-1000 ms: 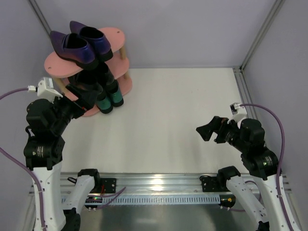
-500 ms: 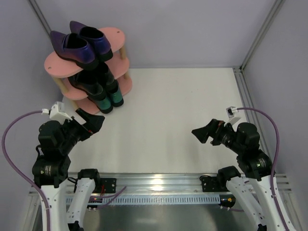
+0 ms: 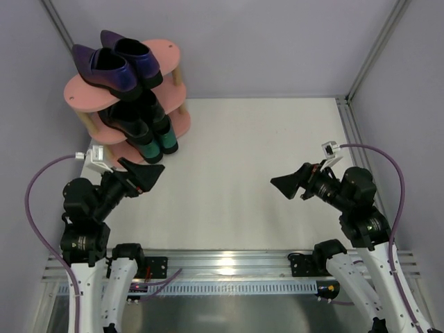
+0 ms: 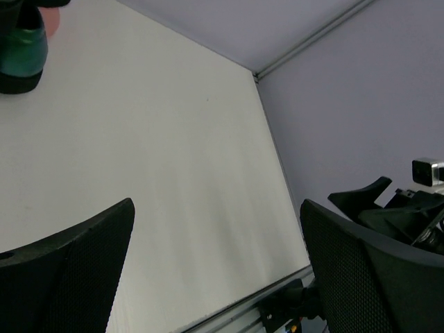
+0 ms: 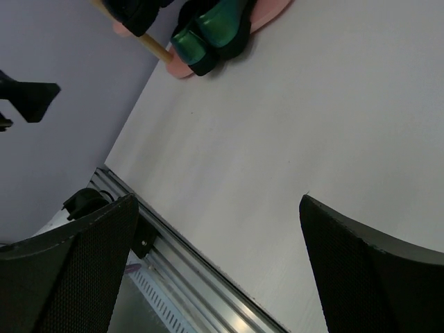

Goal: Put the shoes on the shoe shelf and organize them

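the left gripper (image 3: 144,177) hangs over the near left part of the white table (image 3: 263,139), its fingers spread wide with nothing between them. the right gripper (image 3: 283,184) hangs over the near right part, its fingers just as wide and bare, and it points in toward the middle. the two are well apart. just beyond the left gripper, in the far left corner, stands the pink shoe shelf (image 3: 166,54). the purple pair (image 3: 114,64) lies side by side on its top board. the black pair (image 3: 128,119) sits on the middle board, partly hidden under the top one. the teal pair (image 3: 158,142) sits on the bottom board, heels jutting out over its front edge.
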Tool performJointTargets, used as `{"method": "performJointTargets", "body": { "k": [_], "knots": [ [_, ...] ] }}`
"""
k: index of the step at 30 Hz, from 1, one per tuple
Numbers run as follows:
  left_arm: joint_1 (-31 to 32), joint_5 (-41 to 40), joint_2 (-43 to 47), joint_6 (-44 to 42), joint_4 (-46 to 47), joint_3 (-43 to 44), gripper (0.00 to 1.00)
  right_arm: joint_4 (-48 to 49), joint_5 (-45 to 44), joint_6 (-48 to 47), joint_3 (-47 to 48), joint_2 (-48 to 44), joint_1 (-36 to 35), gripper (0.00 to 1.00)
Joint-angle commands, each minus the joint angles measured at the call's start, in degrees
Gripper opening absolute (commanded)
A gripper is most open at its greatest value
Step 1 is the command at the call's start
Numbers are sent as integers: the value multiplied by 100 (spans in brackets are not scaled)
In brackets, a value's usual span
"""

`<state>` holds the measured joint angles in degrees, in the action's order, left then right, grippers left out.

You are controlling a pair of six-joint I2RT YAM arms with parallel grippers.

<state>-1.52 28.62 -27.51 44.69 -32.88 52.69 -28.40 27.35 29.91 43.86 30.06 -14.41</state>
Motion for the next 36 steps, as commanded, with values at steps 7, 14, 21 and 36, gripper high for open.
{"method": "performJointTargets", "body": {
  "k": [7, 14, 21, 36],
  "knots": [
    [29, 855, 843, 56, -551, -2146, 100, 1214, 921, -223, 694, 395, -35, 97],
    [73, 742, 773, 268, -552, -2262, 100, 1592, 1105, -117, 528, 413, -228, 97],
    [90, -215, 738, 488, -974, -2122, 100, 1601, 1096, -275, 563, 491, -457, 98],
    [90, -454, 703, 559, -1027, -2113, 100, 1592, 842, -293, 492, 545, -677, 97]
  ]
}}
